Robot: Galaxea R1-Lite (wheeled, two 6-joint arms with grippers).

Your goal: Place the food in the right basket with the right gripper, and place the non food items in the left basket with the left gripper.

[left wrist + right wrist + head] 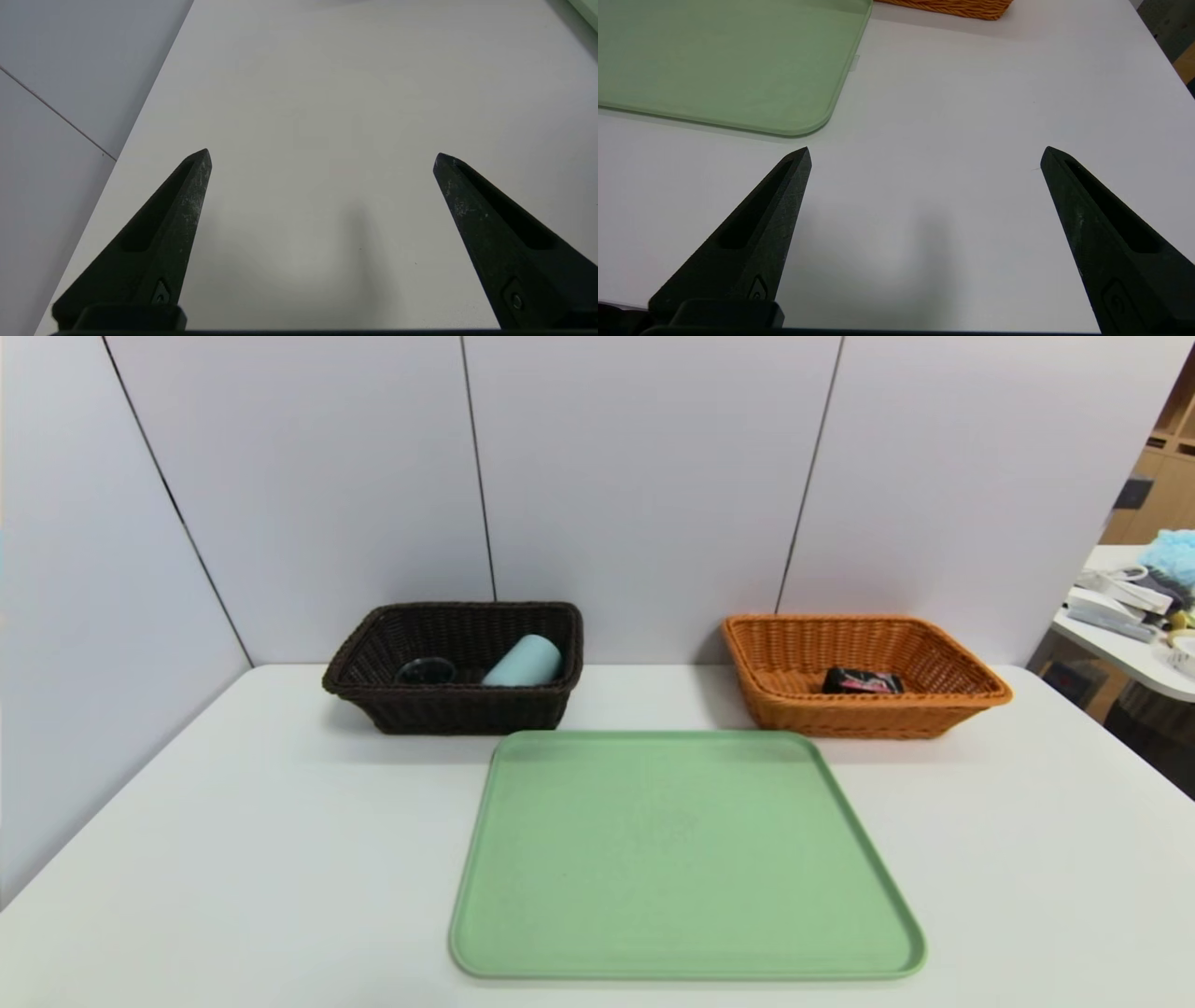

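Note:
The dark brown left basket (373, 695) holds a pale blue cylinder (523, 662) and a dark round item (425, 670). Inside the orange right basket (962, 695) lies a black snack packet (862, 681). The green tray (523, 933) in front of them carries nothing. Neither arm shows in the head view. My left gripper (322, 156) hangs open over bare table beside the left wall. My right gripper (926, 151) is open too, above bare table just off the tray's near right corner (803, 126), with the orange basket's edge (952, 7) farther off.
White wall panels (644, 485) close the back and left of the white table (187, 840). A second table with clutter (1134, 607) stands off to the far right.

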